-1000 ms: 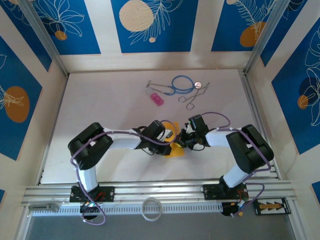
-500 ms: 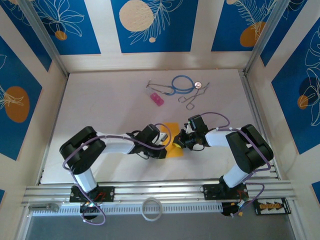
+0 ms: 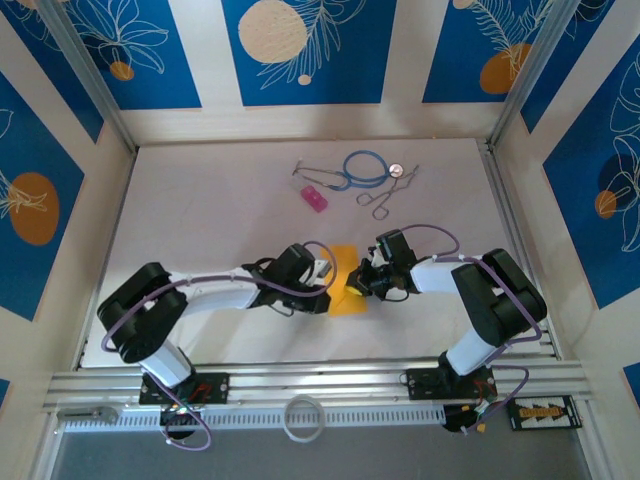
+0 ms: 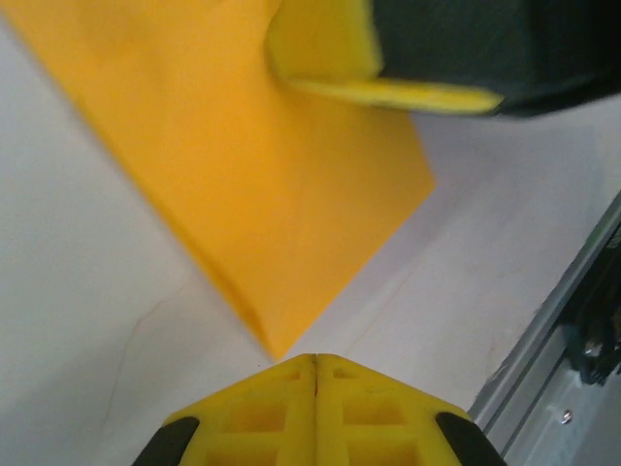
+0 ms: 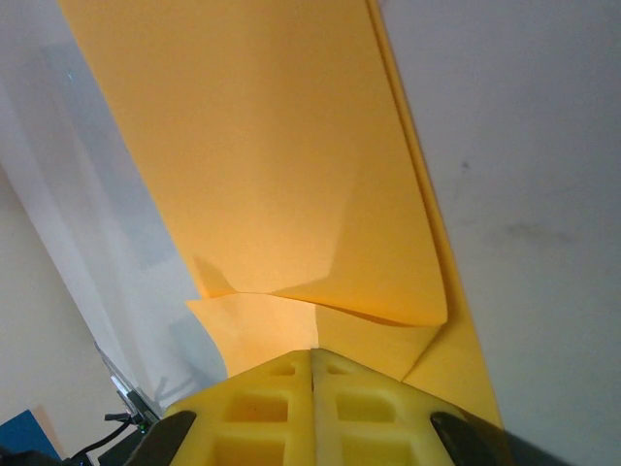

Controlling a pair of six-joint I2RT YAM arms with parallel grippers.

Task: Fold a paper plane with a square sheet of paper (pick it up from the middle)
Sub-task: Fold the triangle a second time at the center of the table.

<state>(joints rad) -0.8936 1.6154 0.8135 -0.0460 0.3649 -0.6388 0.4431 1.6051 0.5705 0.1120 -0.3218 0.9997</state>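
Left gripper [image 4: 314, 364] and right gripper [image 5: 313, 354] closed, arms reaching inward.

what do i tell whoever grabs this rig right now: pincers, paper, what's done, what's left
Left pincer: shut, empty, tips just short of the near corner of the sheet of paper.
Right pincer: shut, apparently pinching a lifted upper layer at the sheet's edge.
Paper: on the table between the two arms, mostly flat and doubled over; layered edges show in the right wrist view.
Done: at least one fold.
Left: no pointed nose or centre ridge yet, so the plane's shaping folds are still to do.
Pink block lies at the far side, apart from the paper.
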